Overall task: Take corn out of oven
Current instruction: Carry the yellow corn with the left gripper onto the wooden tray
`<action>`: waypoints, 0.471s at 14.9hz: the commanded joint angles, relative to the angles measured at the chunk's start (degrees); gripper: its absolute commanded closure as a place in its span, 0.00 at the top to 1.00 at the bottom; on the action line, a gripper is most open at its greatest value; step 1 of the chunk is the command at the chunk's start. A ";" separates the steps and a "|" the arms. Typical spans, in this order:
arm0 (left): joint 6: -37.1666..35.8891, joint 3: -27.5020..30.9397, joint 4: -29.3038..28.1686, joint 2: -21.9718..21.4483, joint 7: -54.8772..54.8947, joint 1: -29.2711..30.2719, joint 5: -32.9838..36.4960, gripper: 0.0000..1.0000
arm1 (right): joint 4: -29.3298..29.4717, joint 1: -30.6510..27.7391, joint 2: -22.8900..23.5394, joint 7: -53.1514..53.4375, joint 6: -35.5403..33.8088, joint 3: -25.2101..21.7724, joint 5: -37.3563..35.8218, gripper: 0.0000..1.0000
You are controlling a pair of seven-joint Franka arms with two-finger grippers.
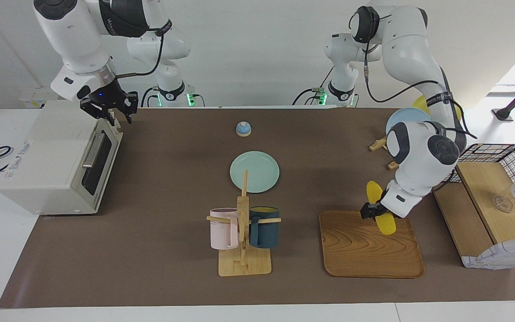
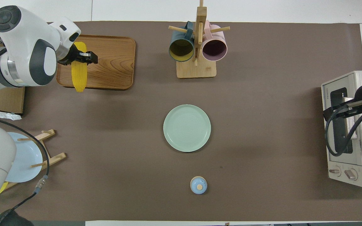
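The yellow corn (image 1: 386, 222) (image 2: 79, 77) is out of the oven, tilted over the wooden tray (image 1: 365, 250) (image 2: 115, 62) at the left arm's end of the table. My left gripper (image 1: 372, 210) (image 2: 81, 58) is shut on the corn's middle. I cannot tell whether the cob's lower end touches the tray. The off-white oven (image 1: 52, 161) (image 2: 347, 150) stands at the right arm's end with its dark glass door closed. My right gripper (image 1: 121, 117) (image 2: 346, 105) hangs open just above the door's top edge, holding nothing.
A pale green plate (image 1: 254, 171) (image 2: 187, 128) lies mid-table. A wooden mug rack (image 1: 242, 264) (image 2: 196, 67) with a pink and a dark blue mug stands farther from the robots. A small blue knobbed lid (image 1: 243, 129) (image 2: 198, 185) lies nearer. A plate rack (image 2: 47, 157) and a wooden box (image 1: 490, 205) sit by the left arm.
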 commanded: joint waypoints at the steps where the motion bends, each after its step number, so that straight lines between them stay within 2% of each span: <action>1: 4.62 -0.47 4.27 5.45 0.88 0.87 -0.68 0.00 | 1.81 -0.91 1.32 6.46 -0.58 -0.23 3.66 1.00; 4: 11.03 -0.47 4.36 9.15 0.97 0.26 -0.50 0.00 | 4.62 -3.36 2.38 7.28 -2.33 0.47 3.76 1.00; 7: 9.20 -0.56 4.71 9.15 1.23 0.52 0.11 0.00 | 4.54 -3.99 2.46 7.37 -1.11 0.91 3.58 1.00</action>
